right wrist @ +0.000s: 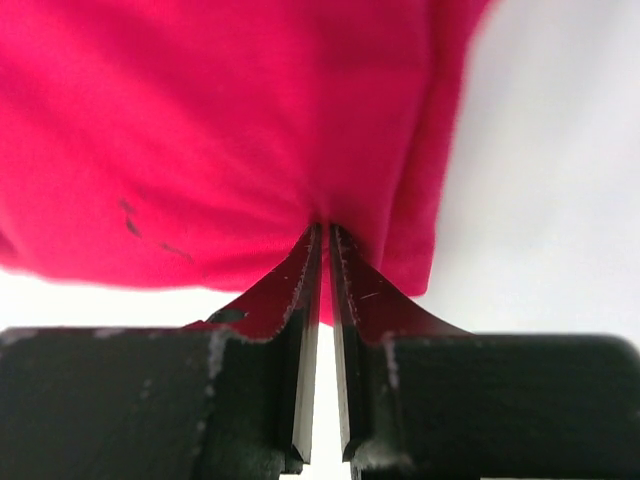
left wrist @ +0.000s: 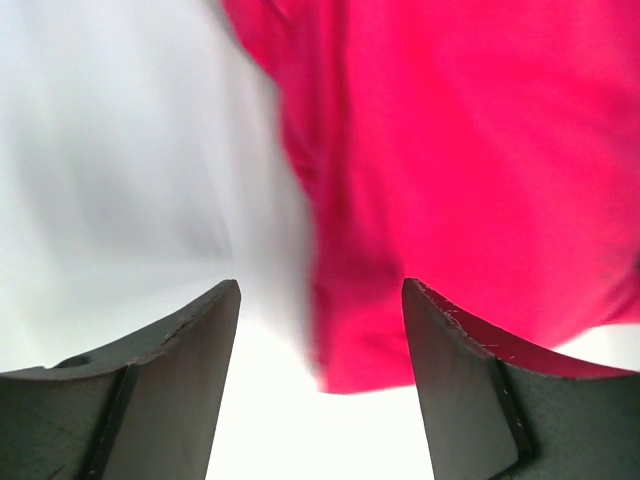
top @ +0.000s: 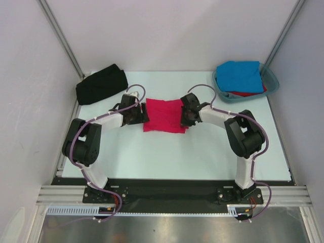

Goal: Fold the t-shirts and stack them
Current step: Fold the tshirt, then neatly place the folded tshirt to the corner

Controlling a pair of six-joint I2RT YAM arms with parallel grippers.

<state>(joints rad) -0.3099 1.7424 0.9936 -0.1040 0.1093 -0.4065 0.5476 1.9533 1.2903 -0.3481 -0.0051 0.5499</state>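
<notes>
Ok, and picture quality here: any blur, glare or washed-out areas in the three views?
Top external: sharp and evenly lit, with faint glare on the metal strip at the bottom. Left wrist: the table and the edge of the crimson-pink t-shirt are smeared, while the left gripper looks crisp. Right wrist: cloth soft, table washed out to white, right gripper sharper.

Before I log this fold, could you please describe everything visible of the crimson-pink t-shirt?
The crimson-pink t-shirt is plain soft cloth, folded into a rough rectangle with slight wrinkles, lying on the pale table between the arms. The right gripper, jaws shut, pinches its right edge; the left gripper, jaws open, sits at its left edge without gripping. No label shows.
</notes>
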